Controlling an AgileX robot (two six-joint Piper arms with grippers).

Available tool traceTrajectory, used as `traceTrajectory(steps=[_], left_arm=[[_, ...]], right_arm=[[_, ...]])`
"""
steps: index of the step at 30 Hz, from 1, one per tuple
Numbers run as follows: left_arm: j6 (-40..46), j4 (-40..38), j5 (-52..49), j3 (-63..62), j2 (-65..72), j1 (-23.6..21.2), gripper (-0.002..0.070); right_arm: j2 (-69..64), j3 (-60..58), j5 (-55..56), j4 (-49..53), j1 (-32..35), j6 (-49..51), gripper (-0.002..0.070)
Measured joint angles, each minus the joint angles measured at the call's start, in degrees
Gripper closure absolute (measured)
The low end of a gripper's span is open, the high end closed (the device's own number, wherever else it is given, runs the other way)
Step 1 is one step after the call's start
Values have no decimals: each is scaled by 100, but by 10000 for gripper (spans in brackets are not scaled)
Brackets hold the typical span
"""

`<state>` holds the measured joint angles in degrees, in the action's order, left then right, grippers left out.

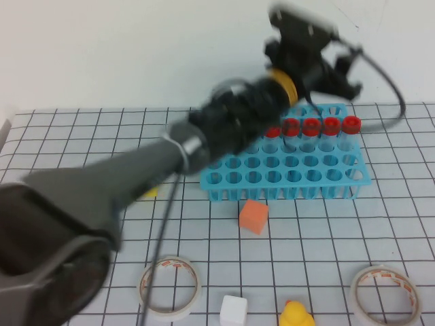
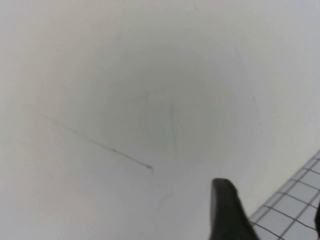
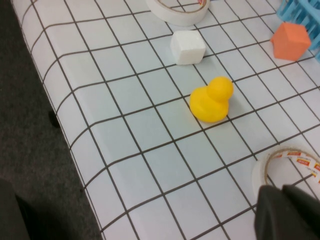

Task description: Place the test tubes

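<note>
A blue tube rack point(image 1: 285, 170) stands on the gridded table right of centre. Several test tubes with red caps point(image 1: 310, 126) stand upright in a row forward of its back one. My left arm reaches across the table, and its left gripper point(image 1: 340, 68) hovers above the rack's back edge. In the left wrist view the left gripper point(image 2: 270, 200) is open, one dark finger point(image 2: 227, 210) showing against the white wall and nothing between the jaws. My right gripper point(image 3: 282, 195) is shut and empty, low beside a tape roll point(image 3: 285, 165) near the table's front edge; the high view does not show it.
An orange cube point(image 1: 253, 216) lies in front of the rack. Along the front edge sit a white cube point(image 1: 233, 309), a yellow duck point(image 1: 297, 314) and two tape rolls point(image 1: 169, 286) point(image 1: 383, 292). A small yellow object point(image 1: 149, 192) peeks out under the left arm.
</note>
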<state>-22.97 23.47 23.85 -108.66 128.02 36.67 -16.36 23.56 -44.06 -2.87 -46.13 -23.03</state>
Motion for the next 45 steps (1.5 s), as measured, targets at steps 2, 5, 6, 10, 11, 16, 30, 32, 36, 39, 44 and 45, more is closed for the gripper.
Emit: traceTrajectory(steps=[2,5,6,10,11,16,30,32,36,39,44,45], left_arm=[[0,72,-339,0,-348,-45,391],[17,286,-890,0,-867,-112,551],[17,348,-1051,0,-1019,-142,587],[87,559,-1575,111,-1804,-356,657],[132,614,-1576,238,-2048,-426,664],[319,743,-1312,1414,-3464,-794,672],[1276,-209,-951,6265,-7604,-2256,675],[1349,-486,-951,6916,-8265,-2397,675],[1396,-1020,-951,8008,-9540,-2511,675],[1396,-1217,-1136,8641,-10376,-2525,675],[1381,-1415,-1998,9374,-11431,-2525,675],[1374,-1487,-2144,9505,-11538,-2525,675]], right_arm=[[0,0,0,0,0,0,678],[0,0,0,0,0,0,678],[0,0,0,0,0,0,678],[0,0,0,0,0,0,678],[0,0,0,0,0,0,678],[0,0,0,0,0,0,678],[0,0,0,0,0,0,678],[0,0,0,0,0,0,678],[0,0,0,0,0,0,678],[0,0,0,0,0,0,678],[0,0,0,0,0,0,678],[0,0,0,0,0,0,678]])
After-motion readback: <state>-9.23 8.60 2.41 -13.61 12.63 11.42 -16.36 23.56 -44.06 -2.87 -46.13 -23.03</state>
